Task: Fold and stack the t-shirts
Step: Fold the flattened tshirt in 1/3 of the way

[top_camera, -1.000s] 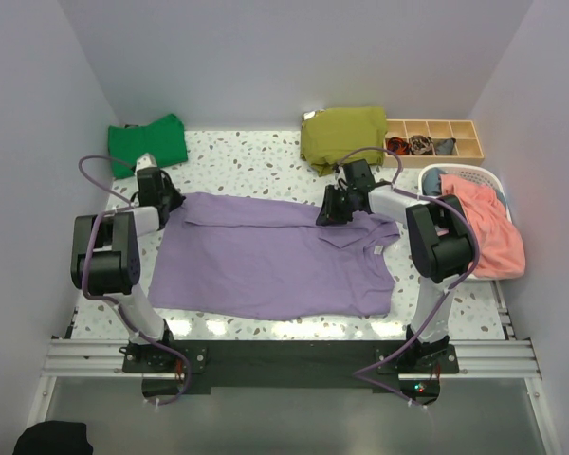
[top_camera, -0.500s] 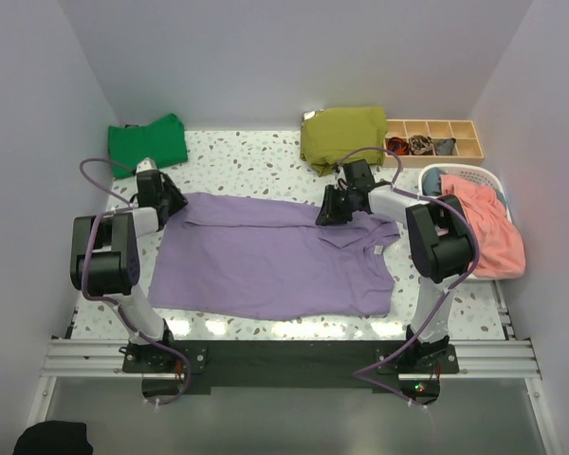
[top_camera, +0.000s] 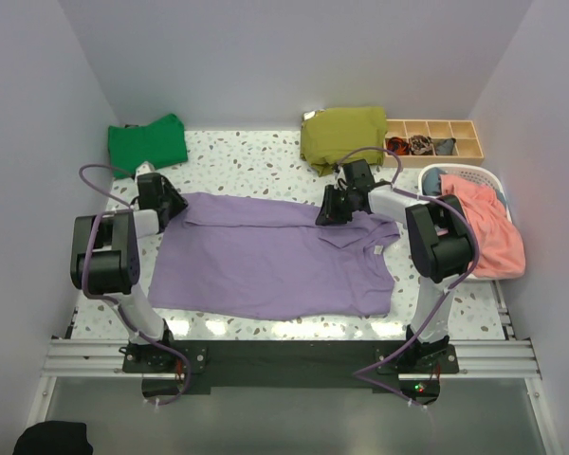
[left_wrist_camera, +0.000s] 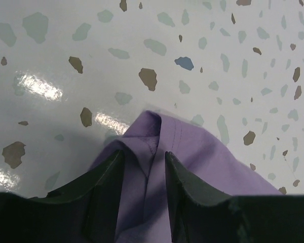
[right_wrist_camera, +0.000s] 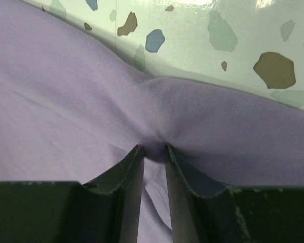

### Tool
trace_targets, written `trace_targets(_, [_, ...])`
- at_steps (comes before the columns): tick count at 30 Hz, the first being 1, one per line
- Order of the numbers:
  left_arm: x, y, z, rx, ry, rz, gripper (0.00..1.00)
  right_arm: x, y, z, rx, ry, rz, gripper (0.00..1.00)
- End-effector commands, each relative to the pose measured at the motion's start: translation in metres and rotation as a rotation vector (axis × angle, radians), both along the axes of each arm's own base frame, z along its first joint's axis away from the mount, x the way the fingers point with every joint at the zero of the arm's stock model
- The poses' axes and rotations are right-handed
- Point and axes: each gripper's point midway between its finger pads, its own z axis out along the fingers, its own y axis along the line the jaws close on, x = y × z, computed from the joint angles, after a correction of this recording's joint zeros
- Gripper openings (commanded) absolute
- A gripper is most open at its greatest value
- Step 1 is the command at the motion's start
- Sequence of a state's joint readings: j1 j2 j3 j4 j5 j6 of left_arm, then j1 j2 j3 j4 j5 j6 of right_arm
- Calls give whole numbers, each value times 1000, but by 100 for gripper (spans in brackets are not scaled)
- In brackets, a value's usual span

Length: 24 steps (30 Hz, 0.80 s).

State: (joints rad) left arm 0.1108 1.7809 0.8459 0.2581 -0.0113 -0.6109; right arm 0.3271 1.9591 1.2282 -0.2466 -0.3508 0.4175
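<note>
Pale walls are seen around a white speckled table, on which the lavender t-shirt is spread flat across the middle. Its far edge is doubled over into a long band, and its small white neck label shows towards the right. The green t-shirt is bunched in the far left corner, close to the left gripper.

The left gripper is lowered at the far left corner of the lavender t-shirt. From the left wrist, its fingers are seen spread apart, with the raised, seamed corner of the shirt lying loosely between them and bare table just beyond.

The right gripper is set on the shirt's far edge near the right end. From the right wrist, its jaws are seen drawn nearly together on a ridge of lavender cloth, with puckers running in towards the pinch and the shirt's edge and bare table just past it.

An olive folded garment is placed at the far edge, near the right gripper. A wooden divided tray stands to its right, and a white basket draped with pink cloth sits at the right side.
</note>
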Motion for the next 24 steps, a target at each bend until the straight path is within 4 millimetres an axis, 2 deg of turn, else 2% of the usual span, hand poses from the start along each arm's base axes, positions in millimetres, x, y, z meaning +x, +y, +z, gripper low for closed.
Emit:
trace_targets(1, [22, 5, 16, -31, -110, 42, 38, -7, -14, -30, -89, 47, -2, 29])
trace_targets(4, [26, 4, 15, -38, -121, 41, 30, -7, -14, -32, -91, 51, -2, 29])
trace_targets(9, [31, 4, 15, -45, -142, 44, 7, -8, -15, -34, -95, 54, -2, 29])
trace_targets(11, [36, 6, 17, -35, -149, 40, 1, -10, -16, -37, -100, 61, 0, 29])
trace_targets(16, [46, 18, 34, -4, -168, 8, 0, -13, -21, -42, -130, 72, -4, 28])
trace_targets(21, [49, 42, 51, 32, -151, -27, 0, -16, -29, -48, -172, 94, -21, 27])
trace_targets(24, [46, 53, 49, 60, -105, -63, 0, -17, -31, -50, -183, 101, -28, 27])
